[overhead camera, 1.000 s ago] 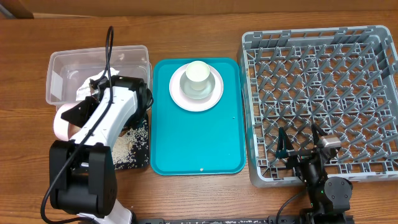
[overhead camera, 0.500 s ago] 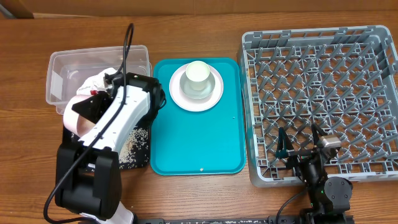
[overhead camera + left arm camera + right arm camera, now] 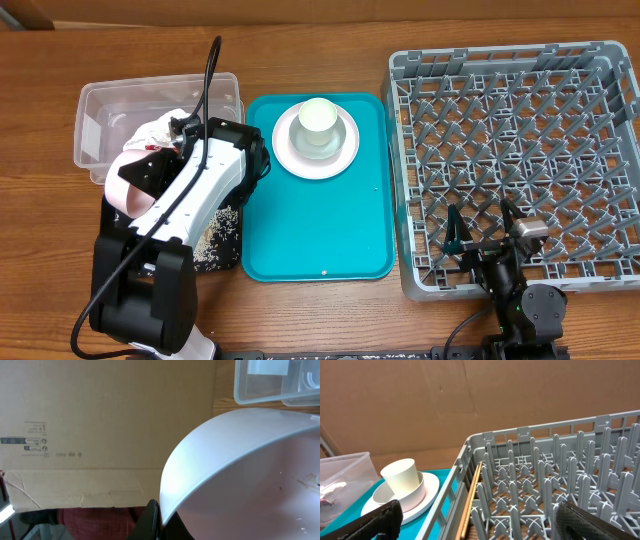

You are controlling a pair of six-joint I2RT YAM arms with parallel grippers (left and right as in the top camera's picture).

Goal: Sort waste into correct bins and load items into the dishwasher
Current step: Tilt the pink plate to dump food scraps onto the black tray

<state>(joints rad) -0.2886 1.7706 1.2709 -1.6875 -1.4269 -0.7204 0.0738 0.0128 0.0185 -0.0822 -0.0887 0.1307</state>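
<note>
The left pincer is closed on the rim of the pale pink bowl, over the black tray near the bench's left edge. Scrap-emptying seems in hand. Next the bowl must go to the grey rack, where the right pincer stands open.

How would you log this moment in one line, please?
left gripper: shut on pink bowl near clear tub | right gripper: open at dish rack edge | cup, plate: on teal tray

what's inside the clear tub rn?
A crumpled white napkin lies in the clear tub, toward its near right corner. The left arm, holding a pink bowl, covers that corner, so anything else there is hidden.
</note>
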